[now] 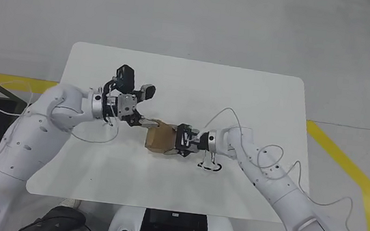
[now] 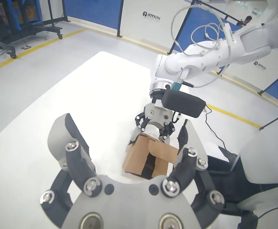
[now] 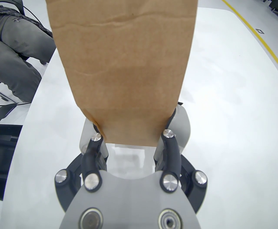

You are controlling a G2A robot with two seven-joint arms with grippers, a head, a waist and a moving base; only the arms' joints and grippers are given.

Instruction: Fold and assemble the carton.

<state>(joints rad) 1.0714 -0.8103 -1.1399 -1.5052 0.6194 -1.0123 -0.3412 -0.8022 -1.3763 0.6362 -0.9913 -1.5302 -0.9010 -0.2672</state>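
White table (image 1: 242, 94) underneath; brown carton (image 1: 160, 138) near its middle, clamped at one end by the right gripper (image 3: 134, 123); left gripper (image 2: 127, 130) gapes wide at the open end; I'd press that loose flap (image 2: 161, 151) inward gently, right holding firm.

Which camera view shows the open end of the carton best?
The left wrist view: the carton turns its open end toward that camera, with a flap partly folded over the dark inside. The top view shows it from above as a small brown block, and the right wrist view shows one plain side.
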